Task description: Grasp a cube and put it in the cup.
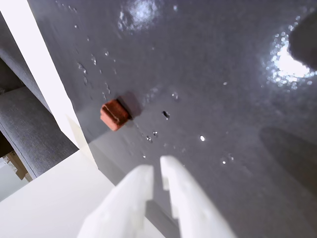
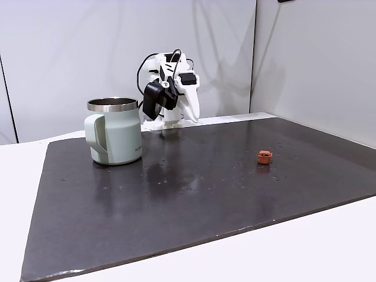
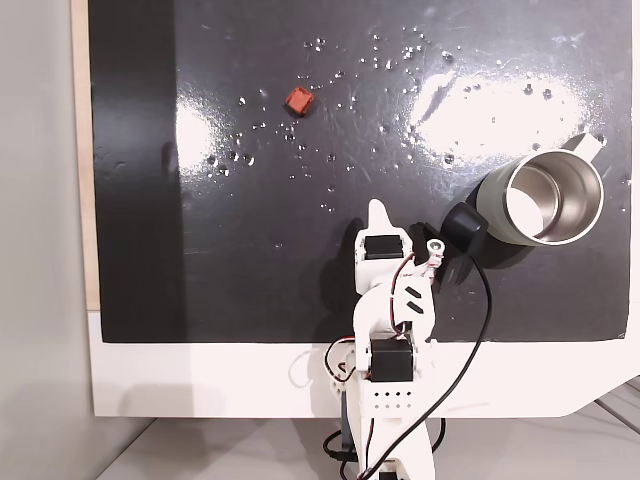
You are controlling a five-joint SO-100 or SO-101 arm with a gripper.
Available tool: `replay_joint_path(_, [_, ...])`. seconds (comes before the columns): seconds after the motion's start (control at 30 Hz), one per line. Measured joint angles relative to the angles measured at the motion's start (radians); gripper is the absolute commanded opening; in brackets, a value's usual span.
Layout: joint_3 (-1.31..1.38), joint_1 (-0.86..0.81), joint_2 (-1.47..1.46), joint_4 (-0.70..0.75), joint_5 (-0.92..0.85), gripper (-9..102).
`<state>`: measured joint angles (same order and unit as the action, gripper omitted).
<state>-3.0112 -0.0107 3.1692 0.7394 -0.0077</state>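
Reddish-orange, the cube point(image 1: 114, 115) sits untouched on the dark counter point(image 2: 194, 188), well apart from the cup point(image 2: 113, 130). The hand point(image 1: 156, 167), nearly closed and empty, hangs short of it; reaching seems the step, calling for wider fingers first

Pale wall panels point(image 2: 70, 53); glossy dark mat point(image 2: 194, 188); possibly grey upholstery point(image 1: 29, 124).

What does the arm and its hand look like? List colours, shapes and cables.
The arm is white plastic with black servo blocks set into its joints. A black cable loops from the base out to a black camera mounted beside the wrist, and thin red and white wires run along the links. The hand has two white, tapering fingers with rounded tips.
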Motion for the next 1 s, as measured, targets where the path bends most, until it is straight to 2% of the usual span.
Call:
replay_joint_path(0.4, [0.0,-0.003,0.0,0.0,0.0,0])
replay_joint_path(0.53, [0.025,-0.011,0.0,0.048,0.0,0])
replay_joint_path(0.67, [0.132,-0.003,-0.044,0.094,0.0,0])
replay_joint_path(1.0, [0.525,0.046,-0.451,0.1,-0.015,0])
